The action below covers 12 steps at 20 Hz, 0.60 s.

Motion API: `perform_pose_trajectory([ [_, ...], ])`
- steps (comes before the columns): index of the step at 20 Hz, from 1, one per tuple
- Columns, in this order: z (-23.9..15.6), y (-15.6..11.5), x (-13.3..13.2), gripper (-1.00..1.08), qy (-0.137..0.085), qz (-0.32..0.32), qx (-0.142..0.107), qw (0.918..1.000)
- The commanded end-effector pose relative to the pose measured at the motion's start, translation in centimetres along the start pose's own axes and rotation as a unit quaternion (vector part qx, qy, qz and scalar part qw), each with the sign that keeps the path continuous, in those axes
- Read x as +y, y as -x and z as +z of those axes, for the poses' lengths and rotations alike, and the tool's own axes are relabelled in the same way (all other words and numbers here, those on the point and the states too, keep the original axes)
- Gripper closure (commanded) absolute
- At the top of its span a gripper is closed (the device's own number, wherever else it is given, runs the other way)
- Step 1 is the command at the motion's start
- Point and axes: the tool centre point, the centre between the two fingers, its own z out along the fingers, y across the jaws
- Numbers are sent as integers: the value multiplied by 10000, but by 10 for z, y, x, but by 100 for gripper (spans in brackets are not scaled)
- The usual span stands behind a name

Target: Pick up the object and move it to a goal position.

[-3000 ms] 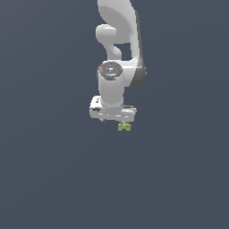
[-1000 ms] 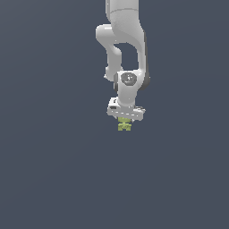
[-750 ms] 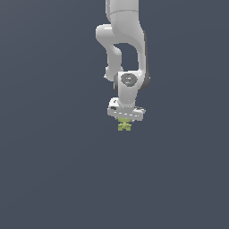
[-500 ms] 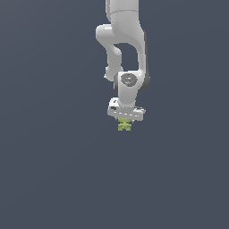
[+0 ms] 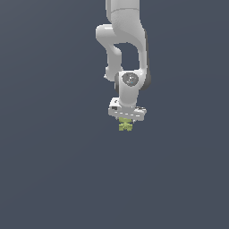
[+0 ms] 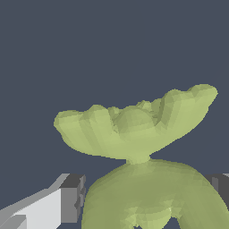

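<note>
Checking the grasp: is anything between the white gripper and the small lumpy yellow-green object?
Nothing. In the exterior view the yellow-green object sits directly under the white gripper; the wrist view shows no other thing there.

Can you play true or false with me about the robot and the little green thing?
1. The object is yellow-green. True.
2. The object lies far off to the exterior view's left, away from the arm. False: it sits right under the gripper, between its fingers.
3. The arm is bright red. False: it is white, with some grey parts.
4. The object looks lumpy, with curved prongs spreading out. True, as the wrist view shows.
5. A second green object lies nearby. False: only one shows in both views.
</note>
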Motion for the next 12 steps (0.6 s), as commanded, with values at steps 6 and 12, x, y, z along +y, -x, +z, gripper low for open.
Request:
perform_pose_trajectory([
  [6,-28,-16,-18,108,-2,-2,4,10000],
  [12,-65,-38,-43,108,0,-1,4,10000],
])
